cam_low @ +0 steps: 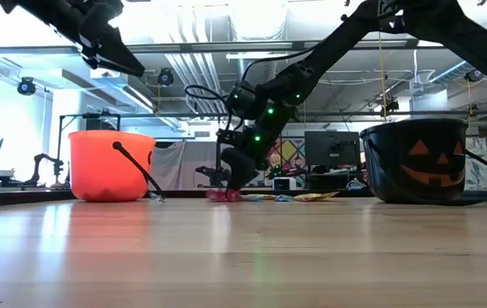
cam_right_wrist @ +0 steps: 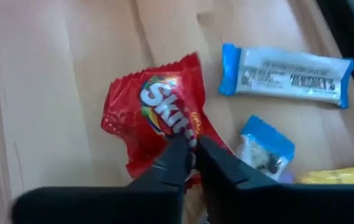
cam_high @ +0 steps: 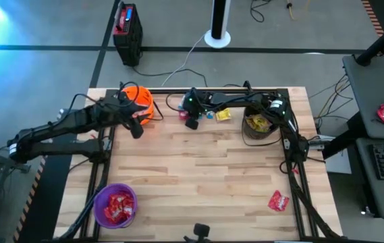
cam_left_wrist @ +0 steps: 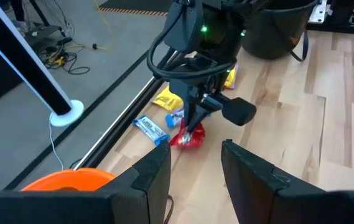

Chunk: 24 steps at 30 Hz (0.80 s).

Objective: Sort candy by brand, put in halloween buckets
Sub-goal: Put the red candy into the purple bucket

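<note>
The right tool is down on the counter near its far edge, its fingers pinched together on a red candy packet — two blue-and-white packets lie just beside it. The left tool hangs half open, holding nothing, beside the orange bucket. The black bucket stands farther right, and the purple bucket at the near left corner holds red packets.

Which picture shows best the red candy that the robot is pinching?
The right wrist view: the red candy lies large in it, pinched by the right gripper. The left wrist view shows it small, the low view only a red speck, and the high view barely shows it.
</note>
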Each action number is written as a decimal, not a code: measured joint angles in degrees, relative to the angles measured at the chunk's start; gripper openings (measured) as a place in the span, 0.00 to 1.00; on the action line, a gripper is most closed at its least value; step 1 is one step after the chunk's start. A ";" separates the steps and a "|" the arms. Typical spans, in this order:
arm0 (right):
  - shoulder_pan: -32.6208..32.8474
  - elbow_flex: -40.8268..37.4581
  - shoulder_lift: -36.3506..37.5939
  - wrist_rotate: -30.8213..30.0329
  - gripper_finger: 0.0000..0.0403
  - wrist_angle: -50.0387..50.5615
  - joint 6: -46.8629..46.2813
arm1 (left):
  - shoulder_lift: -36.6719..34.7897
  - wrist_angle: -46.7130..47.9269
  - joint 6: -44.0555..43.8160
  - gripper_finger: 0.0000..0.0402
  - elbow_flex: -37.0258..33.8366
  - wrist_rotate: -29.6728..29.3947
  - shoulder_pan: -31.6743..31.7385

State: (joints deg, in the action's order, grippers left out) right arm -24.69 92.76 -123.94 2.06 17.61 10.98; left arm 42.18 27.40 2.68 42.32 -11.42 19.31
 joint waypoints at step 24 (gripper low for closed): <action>15.38 -3.33 11.84 -11.01 0.02 0.07 6.46 | 3.00 -2.98 -0.78 0.32 -3.22 13.20 -2.85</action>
State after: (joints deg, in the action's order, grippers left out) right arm -9.31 89.43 -112.10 -8.95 17.68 17.45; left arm 45.18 24.42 1.90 39.11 1.78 16.46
